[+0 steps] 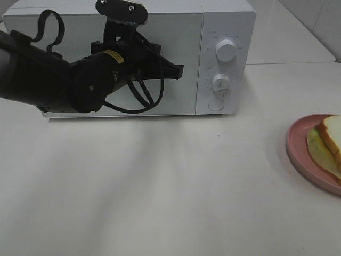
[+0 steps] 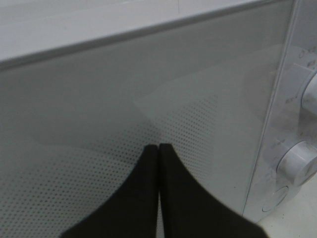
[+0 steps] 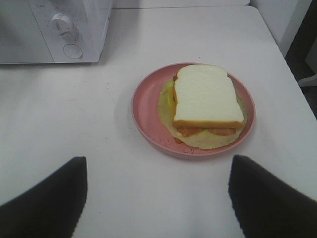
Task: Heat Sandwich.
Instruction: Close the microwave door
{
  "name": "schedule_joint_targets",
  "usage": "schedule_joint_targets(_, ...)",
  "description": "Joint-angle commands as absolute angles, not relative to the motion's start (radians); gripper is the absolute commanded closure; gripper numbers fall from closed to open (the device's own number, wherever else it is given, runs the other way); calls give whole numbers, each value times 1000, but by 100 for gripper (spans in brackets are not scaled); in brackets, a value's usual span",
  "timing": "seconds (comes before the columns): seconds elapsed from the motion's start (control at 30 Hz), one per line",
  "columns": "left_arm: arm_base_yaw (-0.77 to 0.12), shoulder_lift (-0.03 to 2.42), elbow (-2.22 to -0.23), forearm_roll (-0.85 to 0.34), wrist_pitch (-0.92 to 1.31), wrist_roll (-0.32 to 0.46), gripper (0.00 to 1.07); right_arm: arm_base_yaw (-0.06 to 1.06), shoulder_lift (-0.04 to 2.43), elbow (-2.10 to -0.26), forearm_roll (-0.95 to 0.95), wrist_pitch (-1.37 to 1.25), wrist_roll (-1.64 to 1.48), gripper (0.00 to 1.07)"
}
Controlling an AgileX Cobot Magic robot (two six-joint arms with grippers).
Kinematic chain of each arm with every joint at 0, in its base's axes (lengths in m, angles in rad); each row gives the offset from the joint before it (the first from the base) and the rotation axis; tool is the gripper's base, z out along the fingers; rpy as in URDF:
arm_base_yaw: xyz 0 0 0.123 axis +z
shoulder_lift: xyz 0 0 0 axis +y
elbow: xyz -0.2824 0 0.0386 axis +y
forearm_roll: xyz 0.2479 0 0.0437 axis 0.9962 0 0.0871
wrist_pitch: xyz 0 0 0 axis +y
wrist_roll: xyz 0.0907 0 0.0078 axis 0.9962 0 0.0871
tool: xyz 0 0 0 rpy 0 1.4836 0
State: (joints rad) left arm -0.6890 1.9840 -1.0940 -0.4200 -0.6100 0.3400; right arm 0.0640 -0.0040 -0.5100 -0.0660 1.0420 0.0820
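The sandwich [image 3: 205, 96], white bread over pale green lettuce and yellow filling, lies on a round pink plate [image 3: 148, 114] on the white table. In the high view the sandwich [image 1: 331, 140] and its plate [image 1: 297, 140] sit at the right edge, partly cut off. My right gripper [image 3: 158, 193] is open, its dark fingers [image 3: 49, 198] spread wide on the near side of the plate, apart from it. My left gripper [image 1: 178, 70] is shut and empty, its tips [image 2: 158, 146] close to the closed door [image 2: 124, 99] of the white microwave [image 1: 224, 21].
The microwave's control panel on its right side carries an upper knob [image 1: 226, 52], a lower knob [image 1: 220, 82] and a round button [image 1: 215, 104]. A second white table surface [image 1: 287, 32] lies behind at the right. The right arm is out of the high view.
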Motion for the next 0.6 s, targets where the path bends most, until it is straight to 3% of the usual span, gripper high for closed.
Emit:
schedule_joint_targets(0.03,-666,1948,-1078,-491,-671,339,106,59,-30,-507,-62,1037,75,31)
schedule_joint_targets(0.5,-735,1713,-779,-501,-664,332,106,59,-30,-507,-63,1037,75,31)
schedule_joint_targets(0.53,-745,1691,-754,-514,-652,332,105,59,-30,-507,-63,1037,75,31)
schedule_joint_targets(0.6,-753,1634,-693,-542,-574,330,91,59,-30,-507,-63,1037,75,31)
